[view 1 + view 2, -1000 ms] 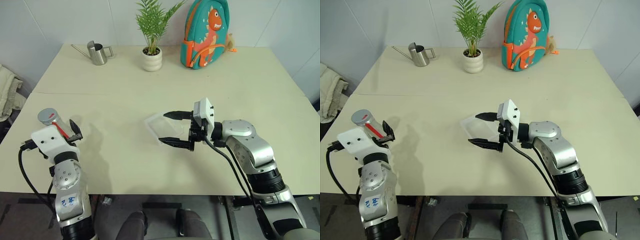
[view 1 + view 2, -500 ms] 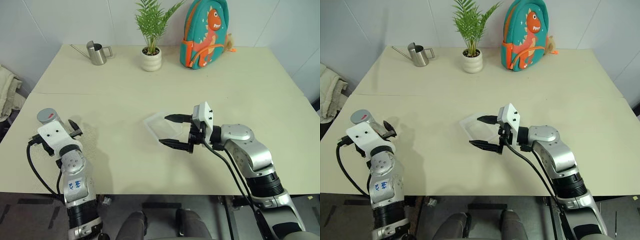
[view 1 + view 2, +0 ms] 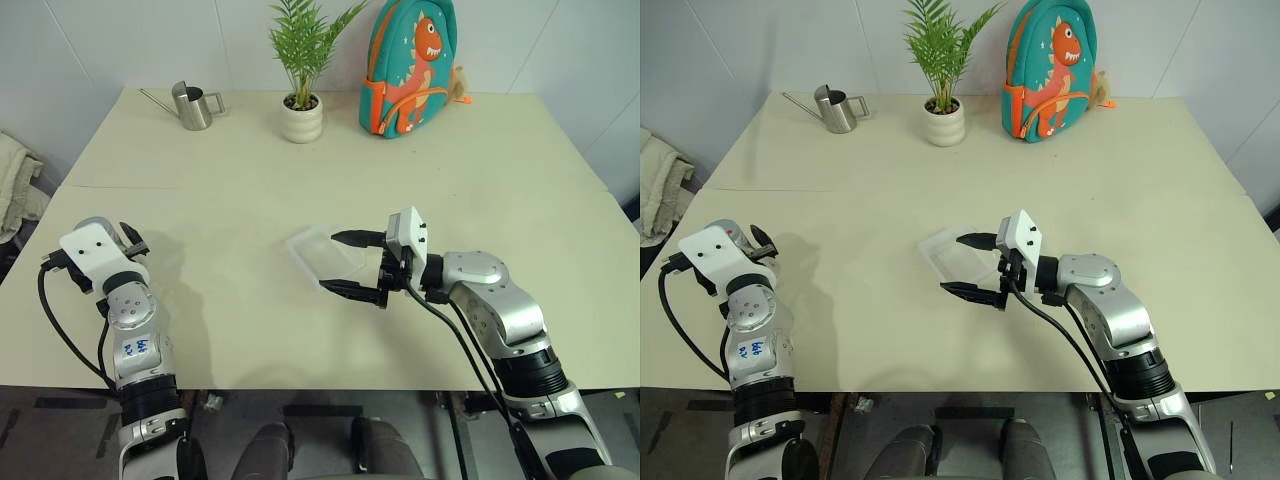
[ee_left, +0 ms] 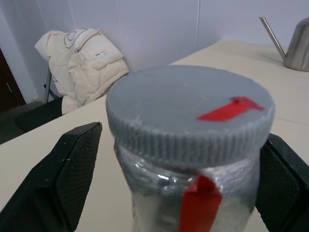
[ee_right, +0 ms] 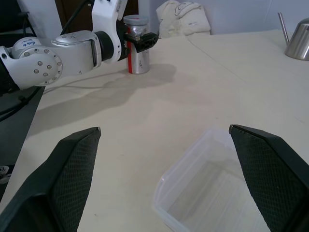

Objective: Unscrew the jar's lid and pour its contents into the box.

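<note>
Grey plastic forms the screw lid [image 4: 188,108], which sits on the clear jar [image 4: 190,193] and carries a strip of red tape [image 4: 227,108] that continues down the jar's side. The jar stands upright on the cream worktop [image 3: 330,190] at the left edge of the head views, between the two black fingers [image 4: 72,169] of the left gripper [image 5: 140,41]; a gap shows on the left side of the lid, so the fingers stand apart and are not clamped on it. The jar's contents cannot be made out. The right gripper [image 3: 352,264] hovers at the centre of the frame, pointing towards the picture's left, its fingers [image 3: 347,289] spread wide with nothing between them. The clear box [image 3: 322,252] lies on the worktop just under and beyond those fingertips; it looks empty. Along the upper edge of the worktop stand a steel watering can [image 3: 192,105], a potted plant [image 3: 303,95] and a teal dinosaur backpack [image 3: 410,65]. A pale quilted garment [image 4: 79,60] hangs on a chair beyond the worktop's left edge.
</note>
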Robot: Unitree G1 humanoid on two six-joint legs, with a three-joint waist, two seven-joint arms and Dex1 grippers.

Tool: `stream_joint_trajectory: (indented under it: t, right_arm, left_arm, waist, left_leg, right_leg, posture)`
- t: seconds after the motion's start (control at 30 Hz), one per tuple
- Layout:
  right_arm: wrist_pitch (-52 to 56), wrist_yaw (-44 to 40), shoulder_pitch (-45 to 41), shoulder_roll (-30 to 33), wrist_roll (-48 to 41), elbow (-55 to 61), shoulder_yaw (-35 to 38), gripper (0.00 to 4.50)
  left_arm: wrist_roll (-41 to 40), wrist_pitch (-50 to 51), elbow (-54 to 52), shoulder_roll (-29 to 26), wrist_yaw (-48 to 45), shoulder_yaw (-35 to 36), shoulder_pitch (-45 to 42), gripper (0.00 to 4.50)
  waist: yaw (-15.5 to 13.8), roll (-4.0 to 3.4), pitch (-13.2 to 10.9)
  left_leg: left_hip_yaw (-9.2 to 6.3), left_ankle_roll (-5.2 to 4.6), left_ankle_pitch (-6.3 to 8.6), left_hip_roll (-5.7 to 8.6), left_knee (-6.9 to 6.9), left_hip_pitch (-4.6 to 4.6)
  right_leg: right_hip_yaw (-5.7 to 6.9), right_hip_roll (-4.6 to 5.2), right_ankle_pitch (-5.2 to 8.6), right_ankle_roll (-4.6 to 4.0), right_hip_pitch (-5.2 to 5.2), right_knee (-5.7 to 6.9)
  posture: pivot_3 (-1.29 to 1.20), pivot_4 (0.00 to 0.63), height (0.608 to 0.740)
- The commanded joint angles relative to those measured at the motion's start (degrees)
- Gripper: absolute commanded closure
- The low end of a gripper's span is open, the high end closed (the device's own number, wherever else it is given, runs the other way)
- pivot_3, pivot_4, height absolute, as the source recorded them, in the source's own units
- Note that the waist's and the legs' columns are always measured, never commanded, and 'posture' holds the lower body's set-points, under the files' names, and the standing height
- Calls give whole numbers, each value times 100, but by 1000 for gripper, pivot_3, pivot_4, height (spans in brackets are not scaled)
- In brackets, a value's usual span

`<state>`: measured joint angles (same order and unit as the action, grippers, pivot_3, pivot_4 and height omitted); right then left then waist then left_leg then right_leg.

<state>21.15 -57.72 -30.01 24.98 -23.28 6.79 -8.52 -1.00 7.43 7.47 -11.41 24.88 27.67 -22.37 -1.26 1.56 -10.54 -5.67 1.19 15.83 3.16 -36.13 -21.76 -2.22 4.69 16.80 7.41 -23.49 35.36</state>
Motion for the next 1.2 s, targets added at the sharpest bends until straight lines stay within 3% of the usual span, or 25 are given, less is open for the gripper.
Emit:
stream_joint_trajectory:
  t: [0.03, 0.17, 0.27, 0.4, 0.63, 0.77, 0.97, 1.2]
  right_arm:
    - [-158, 40, 76, 39, -1, 118, 125, 0]
    - [-196, 59, 154, 69, 13, 99, 171, 0]
    - [-210, 106, 213, 75, -4, 61, 238, 0]
    - [-113, 163, 210, 126, -148, 139, 430, 0]
    - [786, 660, -237, 45, -842, 707, 802, 0]
    - [1878, 1307, -954, -203, -1301, 1222, 664, 0]
    - [2322, 1441, -1297, -285, -1493, 1375, 511, 0]
    - [2539, 1777, -1415, -390, -1228, 1288, 200, 0]
  left_arm:
    - [-83, -250, 40, -117, -54, 47, -96, 1212]
    - [-191, -284, 137, -89, -16, 96, -86, 2404]
    - [-234, -317, -6, -124, -267, -67, -103, 2417]
    - [-910, -495, -874, -488, -2016, -732, -287, 2417]
    - [-2434, 758, -2107, -1758, -4801, -1325, 100, 2417]
    - [-3205, 1733, -2467, -2365, -6435, -2229, -175, 2417]
    - [-2727, 1676, -2132, -2118, -6766, -3007, -661, 2417]
    - [-2535, 1506, -1779, -1695, -6929, -3172, -958, 2417]
  waist:
    - [-5, 0, 0]
    - [-6, 0, 0]
    - [-5, 0, 0]
    - [-26, 1, -1]
    - [164, -11, -3]
    - [162, -18, -7]
    - [133, -20, -8]
    - [148, -20, -8]
  left_leg:
    - [0, 0, 0, 0, 0, 0]
    - [0, 0, 0, 0, -2, 0]
    - [0, 0, 0, 0, -2, 0]
    - [-3, 2, -1, 0, -4, -8]
    - [1, 14, -5, -31, 0, -31]
    - [-2, 25, 3, -61, 3, -38]
    - [-13, 30, 7, -66, 4, -39]
    - [-5, 31, 6, -70, 3, -42]
  right_leg:
    - [0, 0, 0, 0, 0, 0]
    - [-1, 2, 0, 0, 1, 0]
    - [-1, 1, 0, 0, 0, 5]
    - [5, 2, 0, -1, -1, 5]
    - [-3, 5, -3, -3, -19, 5]
    - [1, -6, 4, -20, -33, 9]
    - [16, -15, 12, -34, -30, -8]
    - [11, -18, 11, -32, -36, 6]
  posture:
    - [0, 150, 740]
    - [0, 150, 740]
    - [0, 150, 740]
    - [0, 150, 740]
    - [0, 150, 740]
    - [0, 150, 740]
    - [0, 150, 740]
    - [0, 150, 740]
